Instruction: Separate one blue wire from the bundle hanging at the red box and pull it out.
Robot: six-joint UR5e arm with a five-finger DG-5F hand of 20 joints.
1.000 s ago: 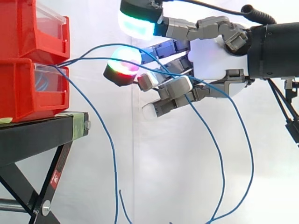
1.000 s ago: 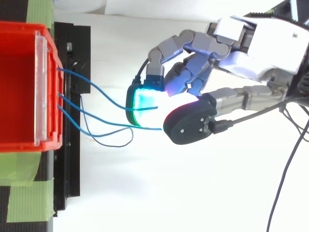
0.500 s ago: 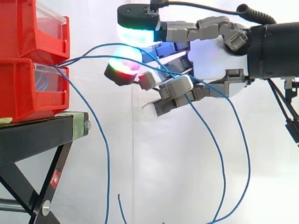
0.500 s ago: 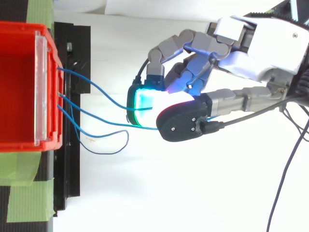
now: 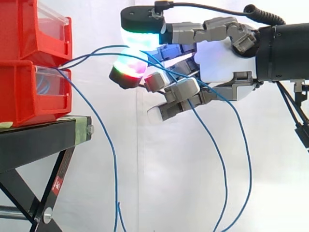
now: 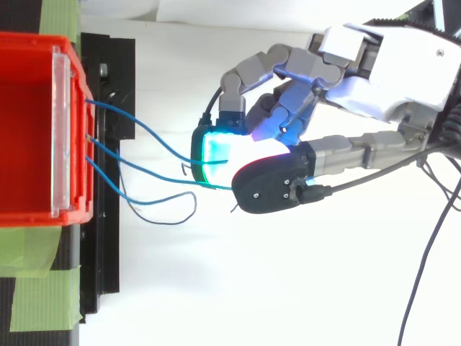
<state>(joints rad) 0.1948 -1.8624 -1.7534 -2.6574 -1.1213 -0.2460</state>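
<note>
The hand [image 5: 222, 58] is pinching one blue wire [image 6: 155, 175] hanging out of the red box [image 5: 19, 96]. It is looking light, bendy and slippery, so squeezing it near the box is probably working best.

Two red plastic bins [image 5: 29, 63] stacked at the left on a black metal stand [image 5: 43, 140], thin blue wires [image 6: 144, 172] coming out between them, running right through the curled fingers of the white-and-grey robot hand [image 5: 219, 60], then hanging down right of the stand, white fabric curtain [image 5: 159, 183] behind all
</note>
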